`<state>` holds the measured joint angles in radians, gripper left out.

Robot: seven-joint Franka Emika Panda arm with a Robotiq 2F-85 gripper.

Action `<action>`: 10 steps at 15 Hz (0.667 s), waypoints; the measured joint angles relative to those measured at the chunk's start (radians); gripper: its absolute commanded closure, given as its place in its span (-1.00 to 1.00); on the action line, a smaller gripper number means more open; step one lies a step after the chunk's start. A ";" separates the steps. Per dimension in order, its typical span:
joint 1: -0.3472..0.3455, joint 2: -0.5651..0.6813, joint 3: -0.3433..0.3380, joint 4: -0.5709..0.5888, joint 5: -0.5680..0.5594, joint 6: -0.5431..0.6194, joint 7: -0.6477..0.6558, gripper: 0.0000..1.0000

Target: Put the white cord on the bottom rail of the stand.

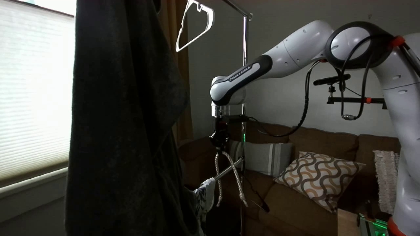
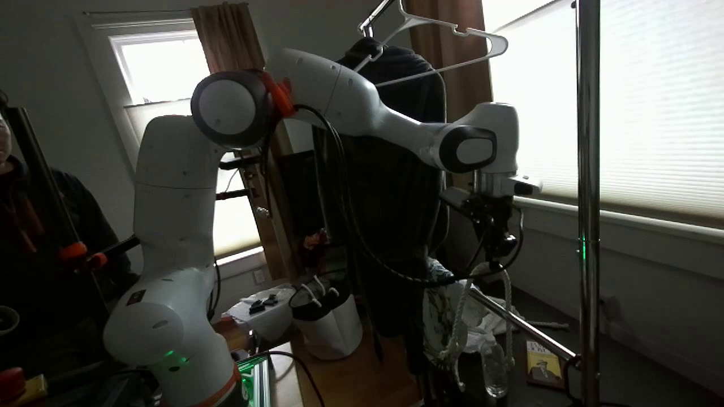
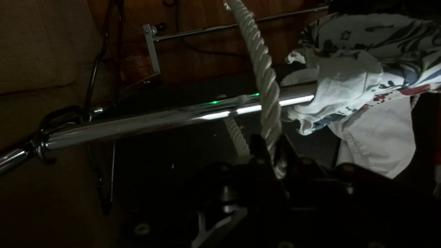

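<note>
The white twisted cord (image 1: 236,175) hangs from my gripper (image 1: 219,148) in a loop, with two strands dangling. My gripper also shows in an exterior view (image 2: 494,261) and in the wrist view (image 3: 270,148), its fingers shut on the cord (image 3: 263,75). The stand's shiny bottom rail (image 3: 155,119) lies just below the gripper. In the wrist view one strand crosses in front of the rail and the other shows behind it. The rail also shows in both exterior views (image 1: 227,170) (image 2: 531,330). Whether the cord touches the rail I cannot tell.
Patterned white cloth (image 3: 348,75) covers one end of the rail. A large dark garment (image 1: 124,114) hangs beside the arm. The stand's post (image 2: 588,215) rises at the rail's other end. A white hanger (image 1: 210,19) hangs above. A sofa with pillows (image 1: 320,177) stands behind.
</note>
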<state>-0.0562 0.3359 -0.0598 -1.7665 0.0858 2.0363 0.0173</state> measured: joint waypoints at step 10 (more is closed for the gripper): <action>-0.006 0.078 0.004 0.021 0.008 -0.061 -0.001 -0.49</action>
<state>-0.0626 0.4138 -0.0555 -1.7457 0.0939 1.9757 0.0162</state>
